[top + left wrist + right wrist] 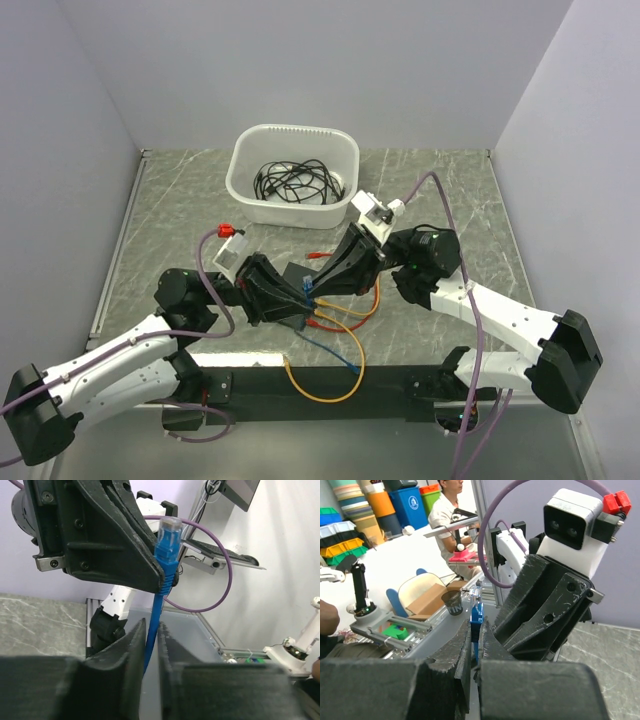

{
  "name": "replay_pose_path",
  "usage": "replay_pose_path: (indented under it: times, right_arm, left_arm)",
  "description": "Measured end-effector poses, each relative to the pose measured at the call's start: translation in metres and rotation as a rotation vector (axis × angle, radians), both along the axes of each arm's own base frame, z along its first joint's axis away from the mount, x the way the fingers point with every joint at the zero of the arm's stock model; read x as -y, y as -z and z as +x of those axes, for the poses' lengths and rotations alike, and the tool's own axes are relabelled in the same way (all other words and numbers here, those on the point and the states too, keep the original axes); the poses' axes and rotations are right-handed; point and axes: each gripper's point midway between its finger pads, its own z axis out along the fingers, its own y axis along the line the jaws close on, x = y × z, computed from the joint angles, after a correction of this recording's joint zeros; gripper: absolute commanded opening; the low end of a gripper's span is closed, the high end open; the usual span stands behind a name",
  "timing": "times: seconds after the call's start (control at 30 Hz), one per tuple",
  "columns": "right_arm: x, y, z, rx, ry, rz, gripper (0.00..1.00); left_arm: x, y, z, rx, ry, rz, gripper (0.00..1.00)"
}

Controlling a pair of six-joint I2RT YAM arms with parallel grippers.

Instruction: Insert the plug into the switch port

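The left fingers clamp the blue cable; the right fingers pinch it just under the plug.

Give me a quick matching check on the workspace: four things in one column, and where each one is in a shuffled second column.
Things:
1. plug
2. white tub
3. orange cable
4. black cables

Places:
A. at the far side of the table
B. inside the white tub
C. pinched in the right gripper, its blue cable in the left gripper
D. looped at the table's near edge

Pairs: 1-C, 2-A, 3-D, 4-B
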Motion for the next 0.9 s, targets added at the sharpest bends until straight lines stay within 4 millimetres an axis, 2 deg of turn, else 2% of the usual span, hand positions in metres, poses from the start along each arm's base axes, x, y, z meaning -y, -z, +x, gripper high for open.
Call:
replay_pose_path:
  times: [0.03,0.1,0.23,0.27,0.33,0.4,0.53,0.67,0.73,0.9]
  right_arm:
    - [0.0,-0.001,0.0,0.002,0.0,0.003,0.0]
    - [0.001,-0.001,0.0,0.004,0.0,0.005,0.0]
    - [-0.002,0.0,0.006,-0.015,0.038,-0.004,0.61]
    - [-0.005,0.001,0.01,-0.035,0.07,-0.019,0.73]
    - [-0.006,0.002,0.021,-0.06,0.159,-0.035,0.86]
    - [0.001,0.0,0.028,-0.075,0.263,-0.033,0.87]
    - [0.028,-0.01,0.032,-0.061,0.448,0.002,0.87]
    - [0.049,-0.013,0.049,-0.096,0.636,0.004,0.7]
    - [0.051,-0.008,0.061,-0.133,0.704,-0.025,0.63]
    - [0.043,0.021,0.088,-0.219,0.793,-0.145,0.56]
  left_arm:
    - [0.001,-0.001,0.0,0.002,0.002,0.0,0.01]
    - [0.003,-0.002,-0.002,0.012,0.01,-0.003,0.01]
    - [0.005,-0.001,-0.002,0.017,-0.006,-0.004,0.01]
    - [0.005,-0.001,-0.001,0.011,-0.015,0.0,0.01]
    - [0.006,0.001,0.004,-0.004,-0.048,0.013,0.01]
    - [0.005,0.003,0.009,-0.018,-0.088,0.022,0.01]
    - [0.001,-0.001,0.024,-0.041,-0.201,0.019,0.01]
    - [0.0,-0.004,0.045,-0.08,-0.342,0.016,0.01]
    - [0.002,0.0,0.057,-0.104,-0.421,0.026,0.01]
    - [0.017,0.021,0.075,-0.145,-0.54,0.099,0.01]
